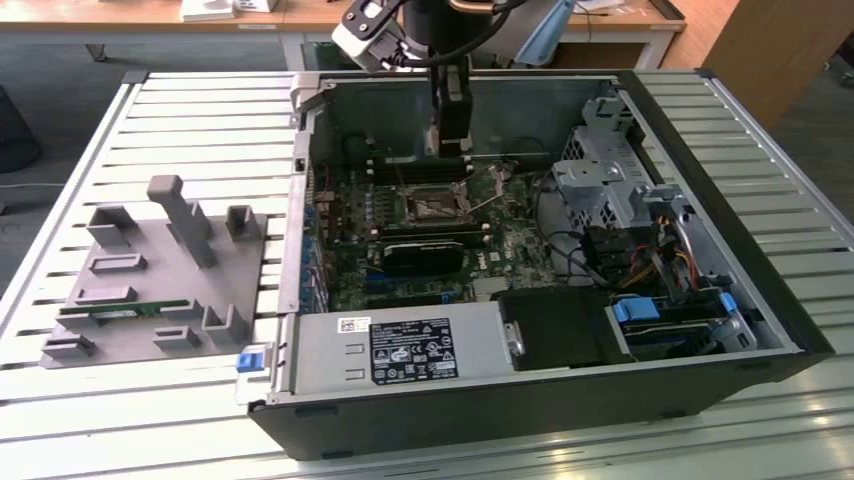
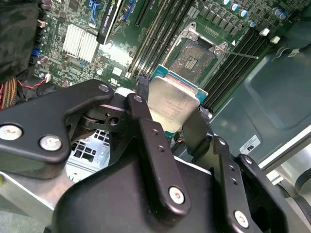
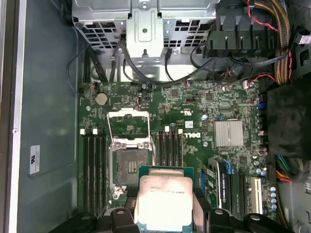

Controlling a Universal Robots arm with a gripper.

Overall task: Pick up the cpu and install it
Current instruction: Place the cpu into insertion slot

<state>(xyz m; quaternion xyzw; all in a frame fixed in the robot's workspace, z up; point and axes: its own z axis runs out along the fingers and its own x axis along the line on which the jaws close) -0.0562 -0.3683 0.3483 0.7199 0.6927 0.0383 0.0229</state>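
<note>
Cpu (image 3: 165, 201) (image 2: 172, 104): flat square chip, silver top, thin green rim. It is gripped by two opposite edges and held in the air over the motherboard (image 3: 194, 111). It is just beside the socket (image 3: 129, 167) (image 2: 194, 56), clear of it and not seated.

Pincer (image 3: 167, 216) (image 2: 170, 121) (image 1: 451, 145): black, two-fingered, closed to the chip's width with one finger on each edge. In the exterior view it hangs inside the case near the far wall, above the socket (image 1: 434, 205).

Socket: square and metal-framed, standing open, with dark contacts exposed. Its load plate (image 3: 127, 121) is swung back.

Memory slots (image 3: 92, 160): long, dark and parallel, in banks on both sides of the socket.

Heatsink (image 3: 228, 133) (image 2: 80, 42): small, finned and silver, on the board well apart from the socket.

Computer case (image 1: 534, 410): black tower lying on its side with the side panel off. It sits across the middle of the tabletop (image 1: 187, 120) toward the exterior view's right edge.

Power supply (image 1: 400, 350): grey box in the near corner of the case.

Grey fixture (image 1: 147, 290): moulded holder with upright posts, near the tabletop's edge at the exterior view's left.
</note>
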